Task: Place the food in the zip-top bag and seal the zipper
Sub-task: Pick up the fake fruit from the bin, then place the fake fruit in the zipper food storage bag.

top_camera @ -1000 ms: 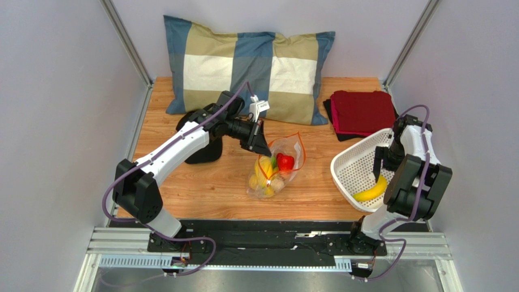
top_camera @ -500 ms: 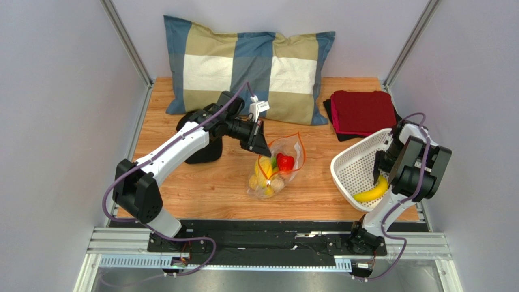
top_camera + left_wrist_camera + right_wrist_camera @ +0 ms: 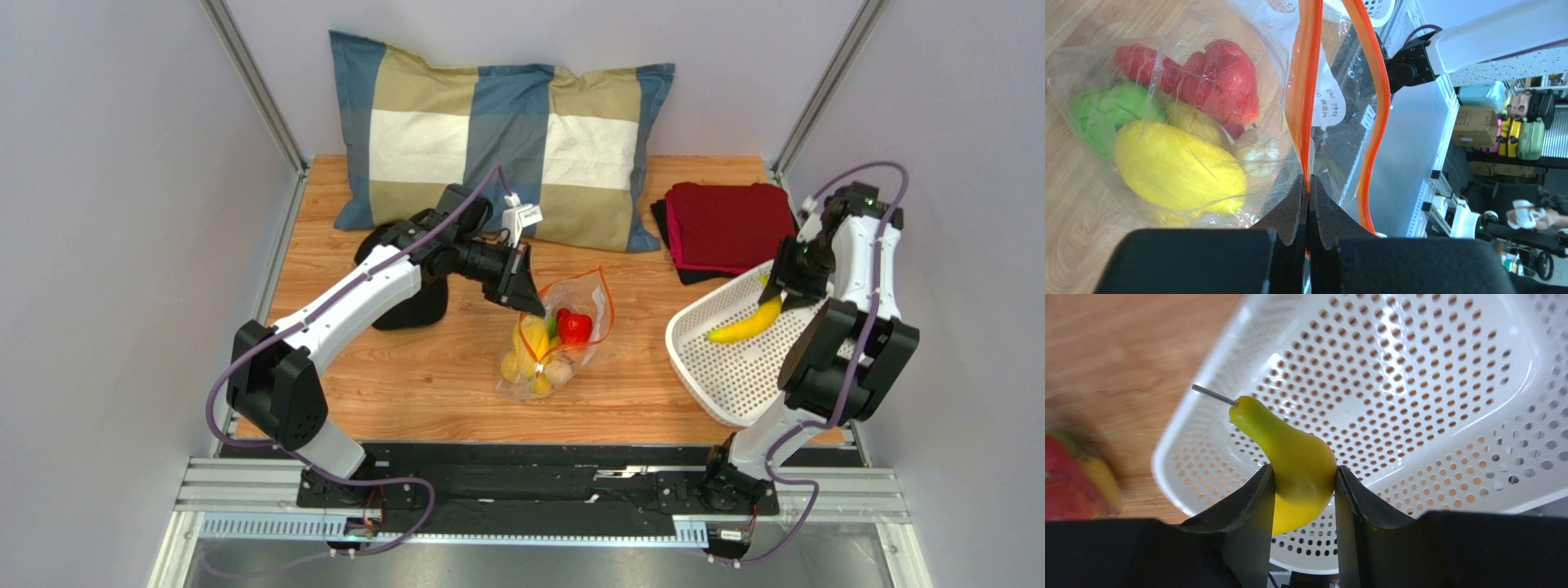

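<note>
The clear zip-top bag (image 3: 558, 341) lies mid-table with red, green, yellow and beige food inside (image 3: 1177, 168). My left gripper (image 3: 530, 300) (image 3: 1308, 184) is shut on one side of its orange-red zipper strip (image 3: 1306, 92) and holds the mouth open; the other side of the strip (image 3: 1370, 110) curves apart. My right gripper (image 3: 785, 292) (image 3: 1305, 478) is shut on the yellow banana (image 3: 742, 325) (image 3: 1296, 459) and holds it lifted above the white basket (image 3: 724, 355) (image 3: 1438, 386).
A checked pillow (image 3: 503, 129) lies at the back. A folded dark-red cloth (image 3: 730, 223) sits at the back right beside the basket. A black object (image 3: 411, 306) lies under the left arm. Walls close in both sides.
My right gripper has lifted the banana out of the basket's bottom, up and toward the back. The left gripper and the bag have not moved.
</note>
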You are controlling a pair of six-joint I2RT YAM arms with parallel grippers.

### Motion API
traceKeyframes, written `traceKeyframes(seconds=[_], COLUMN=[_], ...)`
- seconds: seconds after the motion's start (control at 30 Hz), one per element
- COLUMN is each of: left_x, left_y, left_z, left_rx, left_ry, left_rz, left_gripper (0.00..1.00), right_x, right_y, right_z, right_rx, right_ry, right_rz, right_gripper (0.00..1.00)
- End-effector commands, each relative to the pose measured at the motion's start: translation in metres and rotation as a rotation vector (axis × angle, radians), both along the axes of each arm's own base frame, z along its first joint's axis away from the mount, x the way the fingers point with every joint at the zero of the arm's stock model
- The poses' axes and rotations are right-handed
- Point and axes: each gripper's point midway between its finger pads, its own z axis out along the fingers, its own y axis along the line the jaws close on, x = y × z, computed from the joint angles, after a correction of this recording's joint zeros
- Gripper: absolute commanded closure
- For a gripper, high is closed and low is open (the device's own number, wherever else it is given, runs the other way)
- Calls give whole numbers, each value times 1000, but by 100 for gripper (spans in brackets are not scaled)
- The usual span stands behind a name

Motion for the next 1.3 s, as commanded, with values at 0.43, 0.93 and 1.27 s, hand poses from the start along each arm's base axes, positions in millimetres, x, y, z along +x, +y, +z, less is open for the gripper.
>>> traceKeyframes(seconds=[0.43, 0.93, 1.27], left_x=[4, 7, 10], left_y=[-1, -1, 4], left_z=[26, 25, 28], left_rx=[-42, -75, -97], left_ry=[-37, 39, 67], left_rz=[21, 31, 43], left_gripper=[100, 100, 100], right_x=[30, 4, -25], right_y=[215, 324, 357], right_z=[227, 203, 149], right_rx=[10, -26, 7], right_ry=[-845, -1087, -1131], right_rz=[454, 849, 1139], right_gripper=[100, 100, 100])
